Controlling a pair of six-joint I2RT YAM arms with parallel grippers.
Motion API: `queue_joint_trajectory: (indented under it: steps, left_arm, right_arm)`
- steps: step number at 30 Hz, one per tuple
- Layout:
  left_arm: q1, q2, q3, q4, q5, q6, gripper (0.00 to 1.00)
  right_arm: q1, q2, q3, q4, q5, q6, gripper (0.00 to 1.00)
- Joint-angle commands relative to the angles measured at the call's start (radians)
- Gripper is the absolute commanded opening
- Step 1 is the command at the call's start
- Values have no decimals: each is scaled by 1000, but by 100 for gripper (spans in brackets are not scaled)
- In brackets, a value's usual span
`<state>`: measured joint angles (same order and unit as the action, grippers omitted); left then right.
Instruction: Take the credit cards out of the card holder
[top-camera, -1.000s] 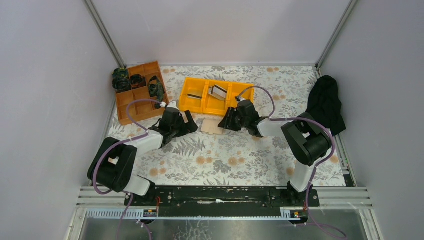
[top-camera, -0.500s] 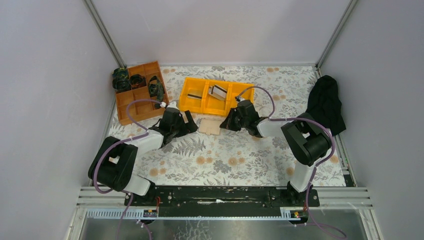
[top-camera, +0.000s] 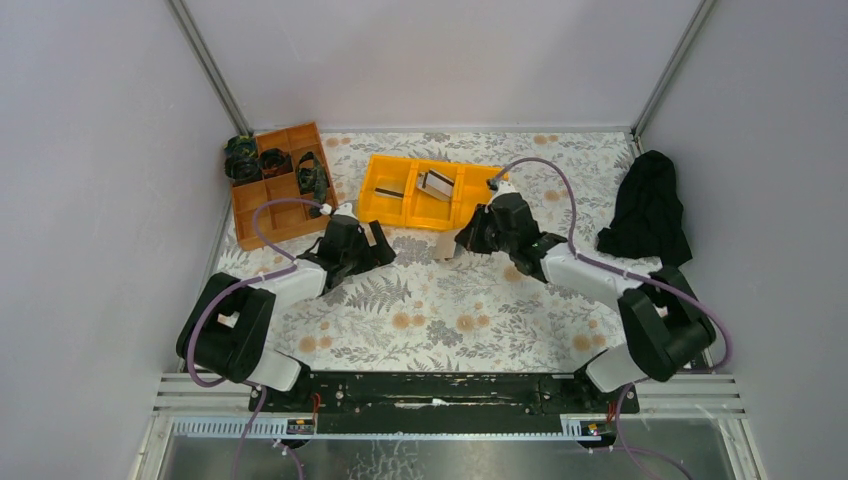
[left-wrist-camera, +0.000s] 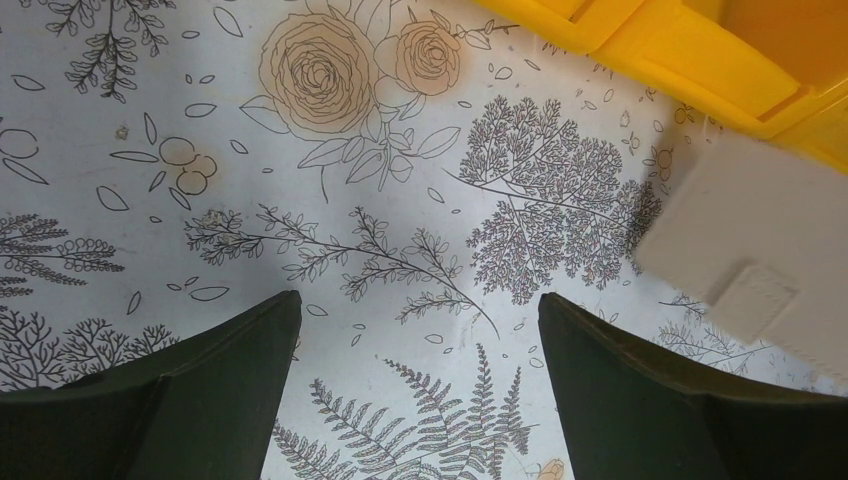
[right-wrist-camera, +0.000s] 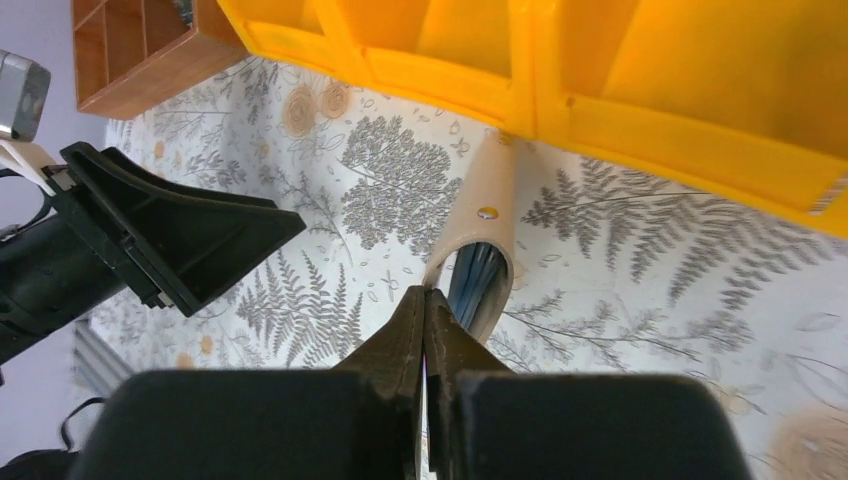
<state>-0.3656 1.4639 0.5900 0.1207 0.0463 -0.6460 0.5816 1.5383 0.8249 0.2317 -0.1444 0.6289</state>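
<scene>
We see the card holder (top-camera: 446, 246) toward the far edge of the bench (top-camera: 450, 320), about midway between its left and right edges, just in front of the yellow three-compartment bin (top-camera: 475, 180). The right fingers (right-wrist-camera: 425, 312) are clenched tight with no gap between them, and they pinch the near rim of one tan flap of the holder. From the right wrist, the holder runs straight away from the fingertips, curled open like a tube. Its pale blue-grey inside shows just to the right of the tips, and its far end reaches the foot of the bin's front wall, though we cannot tell whether it touches. Whether cards sit inside it we cannot make out. From above, the holder looks tipped up on edge rather than lying flat. The left fingers (top-camera: 383, 247) are spread wide, released and holding nothing, low over the bench to the left of the holder and apart from it. In the left wrist view the holder sits beyond the right-hand fingertip, outside the gap, with only patterned bench between the fingers. In the bin, a dark credit card (top-camera: 390, 193) lies in the left compartment and a silvery-grey credit card (top-camera: 437, 182) leans in the middle one. An orange-brown divided tray (top-camera: 290, 215) sits in the far left corner, and a black cloth (top-camera: 650, 210) lies at the right edge.
</scene>
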Motion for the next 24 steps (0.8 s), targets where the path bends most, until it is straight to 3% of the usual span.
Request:
queue_joint_trajectory:
  steps: [1, 7, 11, 16, 24]
  left_arm:
    - [0, -1, 13, 11, 28, -12, 96]
    - [0, -4, 13, 14, 39, -16, 96]
    - [-1, 0, 14, 17, 49, -18, 96]
    - [-1, 3, 15, 17, 49, -18, 96]
    - [-2, 34, 25, 23, 67, -18, 96]
  right_arm:
    - [7, -131, 26, -141, 170, -110, 0]
    - [8, -270, 84, -343, 423, -226, 0]
    - [9, -316, 113, -426, 510, -273, 0]
    - [46, -295, 132, -481, 629, -334, 0]
    - [232, -145, 213, -552, 862, -399, 0]
